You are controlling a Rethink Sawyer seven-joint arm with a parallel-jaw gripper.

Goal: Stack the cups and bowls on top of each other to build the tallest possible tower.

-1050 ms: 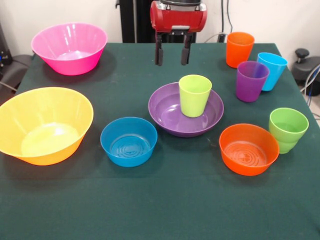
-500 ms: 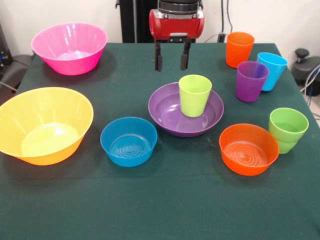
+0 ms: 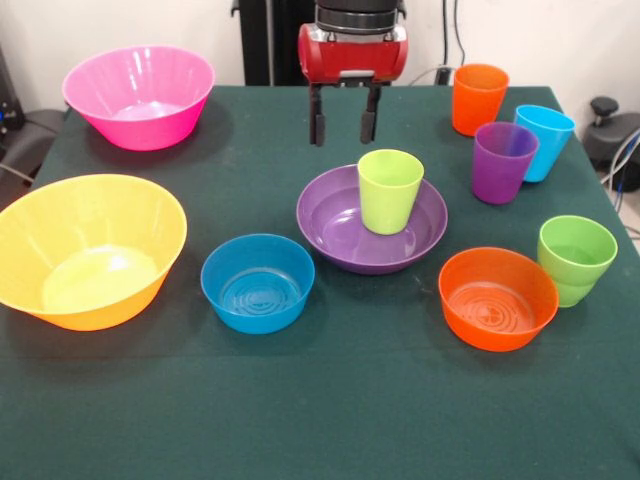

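step: tower started, lime-yellow cup [image 3: 390, 190] upright in purple bowl [image 3: 372, 222] | claw: gripper [image 3: 343, 121] released, empty, hovering at bowl's 12 | next: probably grab blue bowl [image 3: 258, 283] at bowl's 8

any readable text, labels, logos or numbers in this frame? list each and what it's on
None readable.
The cups, e.g. the lime-yellow cup, and the bowls, e.g. the small blue bowl, are plain, unmarked plastic.
The gripper and its red housing show no lettering that can be made out.
The green table cover carries no print.
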